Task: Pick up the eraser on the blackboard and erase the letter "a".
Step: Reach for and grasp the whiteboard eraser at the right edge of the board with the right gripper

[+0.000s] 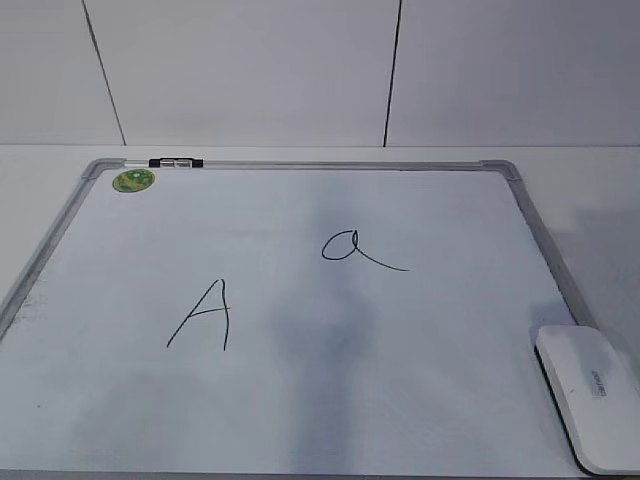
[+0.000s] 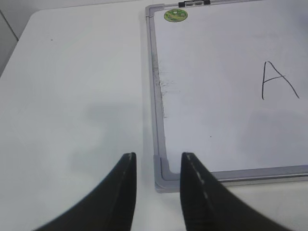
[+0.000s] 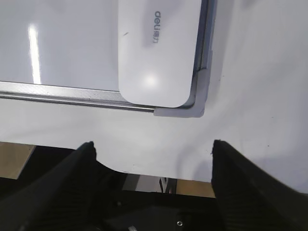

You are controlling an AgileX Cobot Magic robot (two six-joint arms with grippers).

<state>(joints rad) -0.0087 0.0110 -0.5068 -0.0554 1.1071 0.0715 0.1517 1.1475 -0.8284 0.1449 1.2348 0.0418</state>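
Eraser [image 3: 159,48] untouched at blackboard [image 1: 300,420] near-right corner; letter "a" [image 1: 355,248] intact. Right gripper [image 3: 153,149] spread wide, empty, short of it. Next, judging: advance, straddle, clamp.

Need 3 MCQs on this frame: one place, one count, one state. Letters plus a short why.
1. Where is the eraser?
A. near right corner of the blackboard
B. beside the green sticker
C. on the letter "a"

2. How many letters are drawn?
A. one
B. two
C. three

3. The right pincer is:
A. shut on the eraser
B. open, empty
C. touching the marker

Answers: 1 A, it lies against the frame corner; 2 B, the capital "A" and the letter "a"; 3 B, jaws stand wide, short of the eraser.
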